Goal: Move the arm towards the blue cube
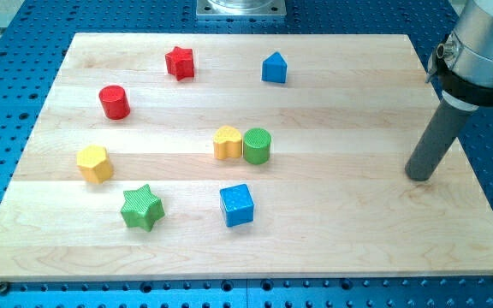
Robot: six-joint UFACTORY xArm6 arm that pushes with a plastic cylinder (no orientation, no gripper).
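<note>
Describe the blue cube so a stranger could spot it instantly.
On the wooden board, look near the view's bottom edge, around the middle. The blue cube sits right of the green star. The other blue block, near the top, has a peaked roof.

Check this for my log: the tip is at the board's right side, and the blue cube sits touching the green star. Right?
Not quite. In the camera view the blue cube sits apart from the green star, bare board between them. My tip is indeed at the board's right side, far from every block.

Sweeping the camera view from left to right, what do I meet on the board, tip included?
yellow block → red cylinder → green star → red star → yellow heart → blue cube → green cylinder → blue pentagon-like block → my tip
</note>
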